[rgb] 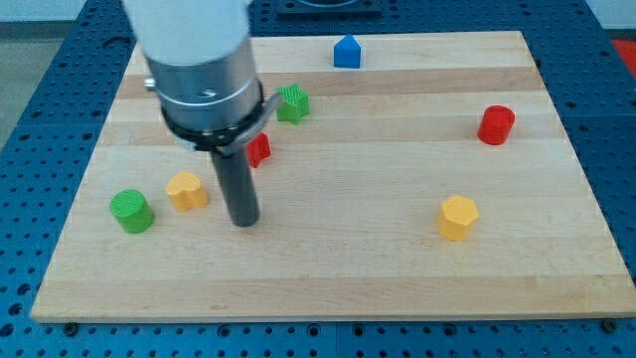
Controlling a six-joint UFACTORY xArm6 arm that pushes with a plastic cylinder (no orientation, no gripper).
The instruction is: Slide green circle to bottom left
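Note:
The green circle is a short green cylinder on the wooden board, near the view's left edge and a little below mid-height. My tip rests on the board to the right of it, about a fifth of the board's width away. A yellow block sits between the two, slightly higher in the view, close to the green circle's upper right. My tip touches no block.
A red block is half hidden behind the rod. A green star-like block lies above it. A blue block is at the top edge, a red cylinder at the right, a yellow hexagon lower right.

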